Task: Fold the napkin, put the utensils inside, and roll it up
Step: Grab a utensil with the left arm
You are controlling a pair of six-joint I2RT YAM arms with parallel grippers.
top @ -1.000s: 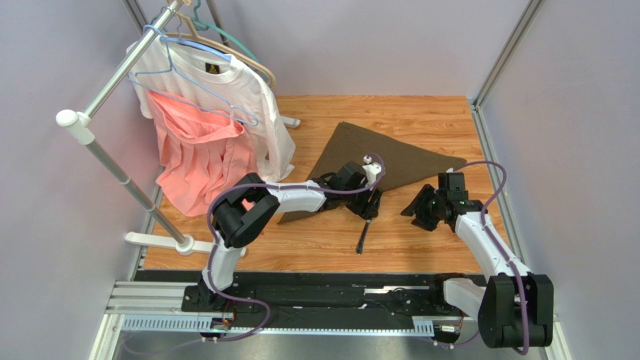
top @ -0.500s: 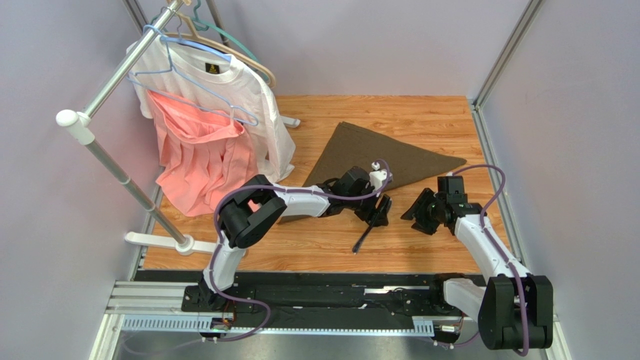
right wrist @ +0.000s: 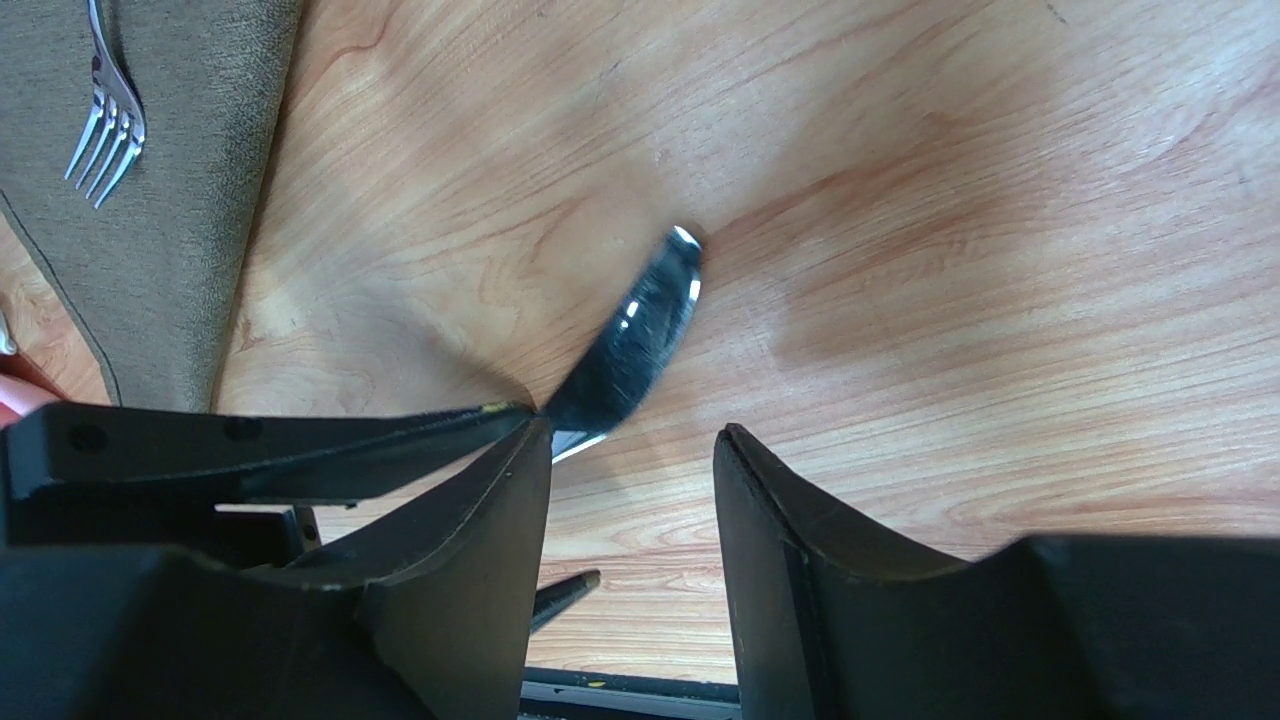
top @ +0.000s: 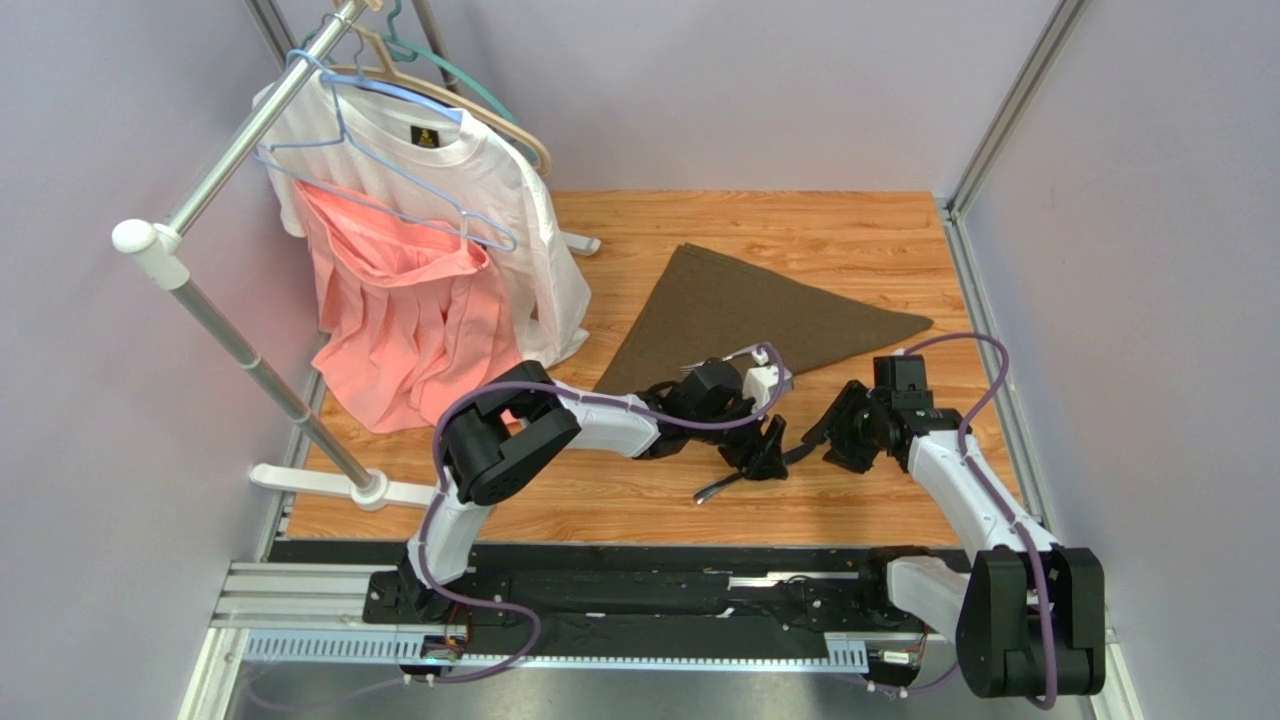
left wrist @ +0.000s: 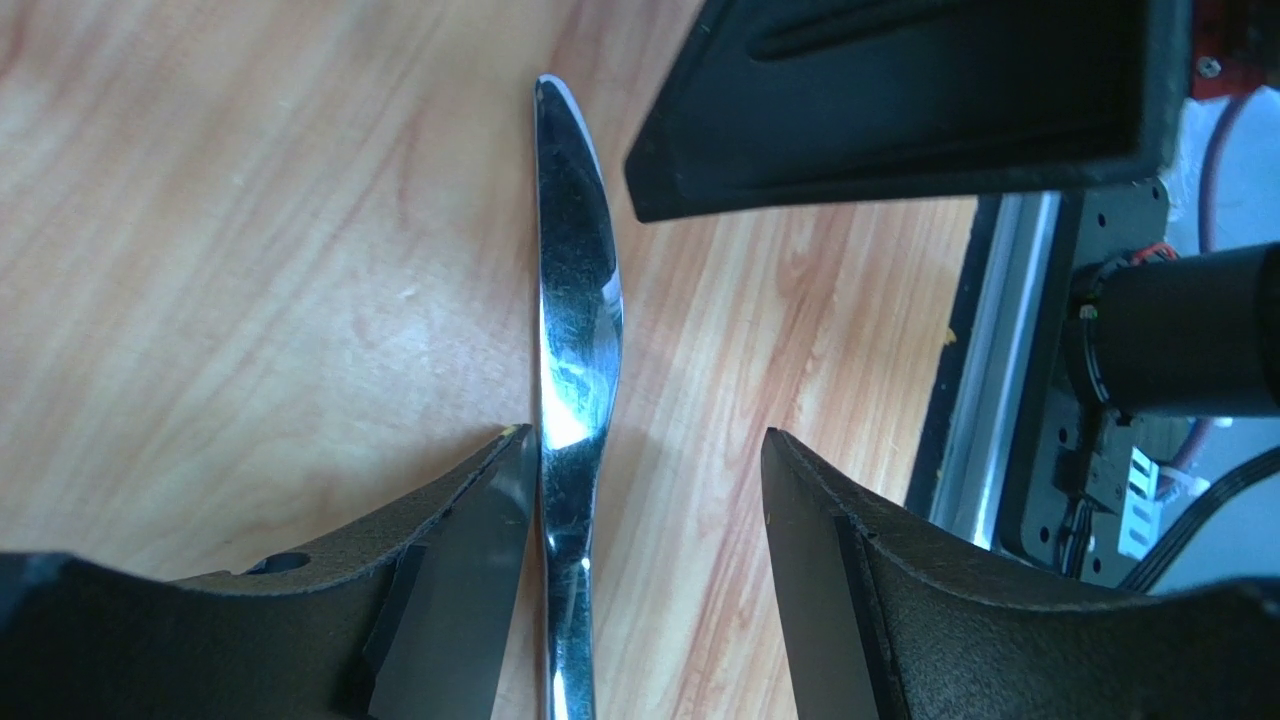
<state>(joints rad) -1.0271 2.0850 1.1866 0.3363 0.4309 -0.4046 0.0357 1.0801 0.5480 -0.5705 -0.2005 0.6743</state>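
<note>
The olive-brown napkin point(top: 736, 308) lies folded into a triangle at the back of the wooden table. The silver knife point(top: 718, 488) lies on bare wood in front of it. In the left wrist view the knife point(left wrist: 576, 345) runs between the open fingers of my left gripper point(left wrist: 646, 450), touching the left finger. My left gripper point(top: 759, 447) is low over the knife. My right gripper point(top: 842, 428) is open and empty just to its right. The right wrist view shows the knife blade point(right wrist: 639, 338), and the fork point(right wrist: 108, 120) lying on the napkin point(right wrist: 166, 195).
A clothes rack stands at the left with a white T-shirt point(top: 451, 165) and a pink garment point(top: 398, 323); its foot point(top: 323, 483) rests by the table's left edge. A black rail point(top: 676, 578) runs along the near edge. Walls close the sides.
My left gripper has moved off the napkin toward the near right and is around the knife. The knife has turned a lot. My right gripper has barely moved.
</note>
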